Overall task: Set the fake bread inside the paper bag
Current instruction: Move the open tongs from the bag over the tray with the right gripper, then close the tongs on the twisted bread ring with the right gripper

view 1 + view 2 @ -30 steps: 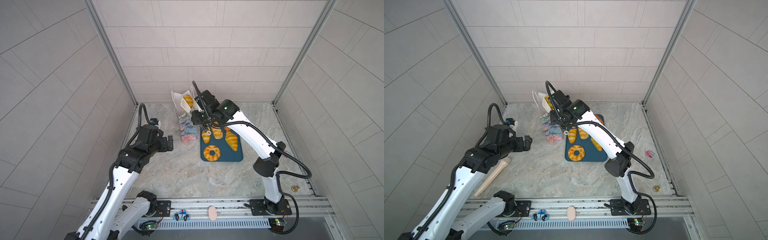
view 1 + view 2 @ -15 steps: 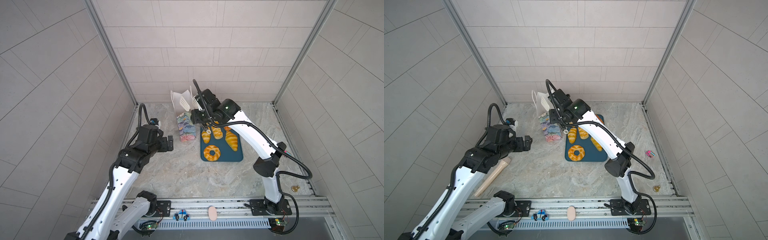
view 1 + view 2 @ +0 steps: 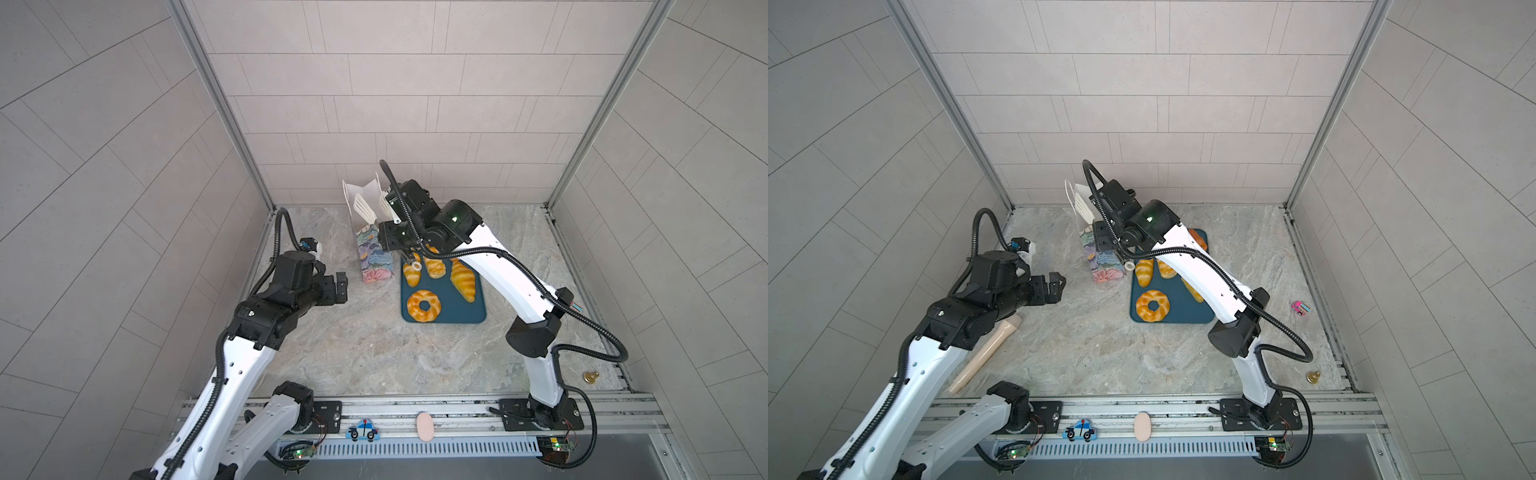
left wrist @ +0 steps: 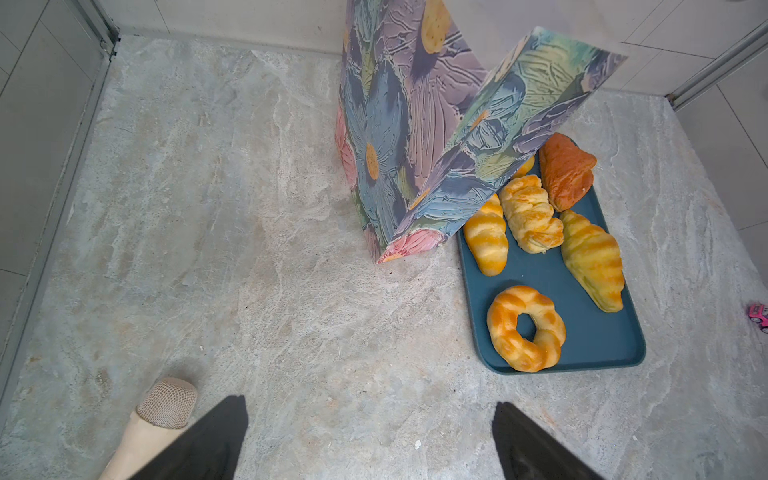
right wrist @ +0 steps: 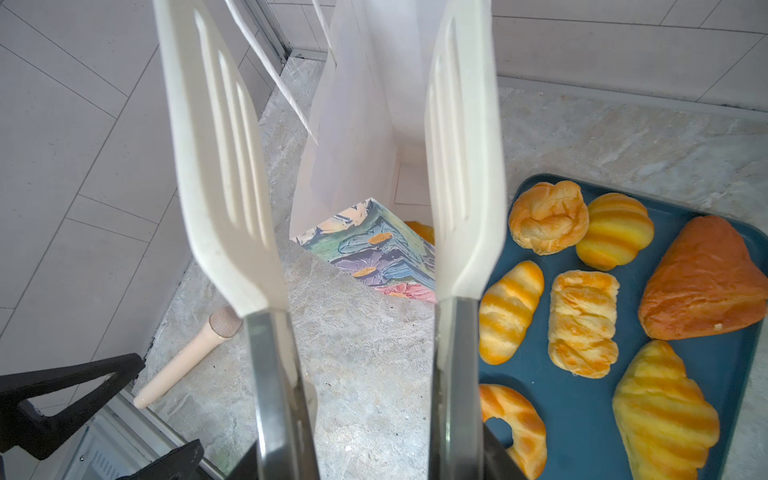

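Observation:
The flower-printed paper bag (image 3: 374, 257) (image 3: 1102, 262) (image 4: 399, 124) stands open beside a blue tray (image 3: 461, 316) (image 4: 582, 345). Fake bread lies on the tray: a braided ring (image 3: 424, 305) (image 4: 525, 328), a croissant (image 3: 463, 280) (image 5: 665, 411), several rolls and an orange-brown triangle (image 4: 567, 170) (image 5: 702, 278). My right gripper (image 3: 399, 243) (image 5: 370, 457) is shut on white tongs (image 3: 365, 208) (image 5: 216, 166). Their blades stand apart and empty over the bag's mouth (image 5: 365, 124). My left gripper (image 3: 338, 286) (image 4: 370, 415) hovers open and empty, left of the bag.
A beige toy microphone (image 3: 988, 353) (image 4: 166, 403) lies by the left wall under my left arm. A pink toy car (image 3: 1300, 308) and a small brass piece (image 3: 590, 377) sit near the right edge. Tiled walls close in three sides.
A second ago a yellow bread sat between the tong blades above the bag's mouth. It is gone from the blades now. The left arm has not moved.

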`<state>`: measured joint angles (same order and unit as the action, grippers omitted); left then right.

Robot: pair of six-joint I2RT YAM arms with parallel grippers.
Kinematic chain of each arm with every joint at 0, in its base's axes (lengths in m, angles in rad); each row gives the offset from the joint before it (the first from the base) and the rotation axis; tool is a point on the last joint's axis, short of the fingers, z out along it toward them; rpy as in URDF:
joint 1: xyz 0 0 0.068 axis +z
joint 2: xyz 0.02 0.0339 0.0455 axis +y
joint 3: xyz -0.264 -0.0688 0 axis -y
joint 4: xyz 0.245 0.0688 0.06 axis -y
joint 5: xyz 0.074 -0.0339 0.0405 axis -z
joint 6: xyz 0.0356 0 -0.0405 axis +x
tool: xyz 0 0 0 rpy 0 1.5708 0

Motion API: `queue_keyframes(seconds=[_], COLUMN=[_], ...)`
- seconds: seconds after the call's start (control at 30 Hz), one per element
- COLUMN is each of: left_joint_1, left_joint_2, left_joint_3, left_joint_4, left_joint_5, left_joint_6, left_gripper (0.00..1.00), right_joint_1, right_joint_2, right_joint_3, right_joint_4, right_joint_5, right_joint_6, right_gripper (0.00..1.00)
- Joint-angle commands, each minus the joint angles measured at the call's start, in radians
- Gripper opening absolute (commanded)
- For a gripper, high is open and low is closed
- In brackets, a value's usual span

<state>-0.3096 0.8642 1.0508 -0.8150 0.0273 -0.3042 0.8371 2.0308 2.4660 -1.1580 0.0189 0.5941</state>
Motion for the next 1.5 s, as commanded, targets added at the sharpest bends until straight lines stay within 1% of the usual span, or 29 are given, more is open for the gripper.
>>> queue_keyframes(seconds=[0.0, 0.13, 0.33, 0.57, 0.7, 0.83, 0.97, 1.23, 1.33, 1.47], left_joint_1=[0.006, 0.007, 0.006, 0.004, 0.0, -0.007, -0.024, -0.069, -0.097, -0.157], left_joint_2=[-0.019, -0.028, -0.034, -0.039, -0.033, -0.027, -0.024, -0.022, -0.014, -0.004], left_joint_3=[-0.017, -0.027, -0.04, -0.069, -0.076, -0.084, -0.096, -0.13, -0.144, -0.168], left_joint_4=[0.006, 0.013, 0.024, 0.05, 0.059, 0.06, 0.061, 0.077, 0.082, 0.092], left_joint_5=[0.015, 0.033, 0.076, 0.119, 0.142, 0.158, 0.163, 0.163, 0.164, 0.153], left_joint_6=[-0.019, -0.03, -0.048, -0.072, -0.075, -0.074, -0.08, -0.102, -0.115, -0.141], left_gripper=[1.0, 1.0, 1.0, 1.0, 1.0, 1.0, 1.0, 1.0, 1.0, 1.0], right_joint_1=[0.014, 0.015, 0.015, 0.015, 0.014, 0.018, 0.024, 0.023, 0.015, 0.006], right_joint_2=[-0.1, -0.188, -0.371, -0.581, -0.643, -0.637, -0.6, -0.44, -0.41, -0.392], right_joint_3=[-0.011, -0.131, -0.386, -0.702, -0.873, -0.975, -1.036, -1.038, -1.057, -1.074], right_joint_4=[-0.052, -0.041, 0.003, 0.017, -0.003, -0.035, -0.038, -0.095, -0.075, -0.055], right_joint_5=[0.075, 0.109, 0.178, 0.24, 0.247, 0.234, 0.192, 0.124, 0.107, 0.093], right_joint_6=[-0.014, -0.012, -0.021, 0.059, 0.101, 0.167, 0.177, 0.173, 0.174, 0.176], right_gripper=[0.57, 0.56, 0.55, 0.54, 0.54, 0.54, 0.54, 0.56, 0.56, 0.57])
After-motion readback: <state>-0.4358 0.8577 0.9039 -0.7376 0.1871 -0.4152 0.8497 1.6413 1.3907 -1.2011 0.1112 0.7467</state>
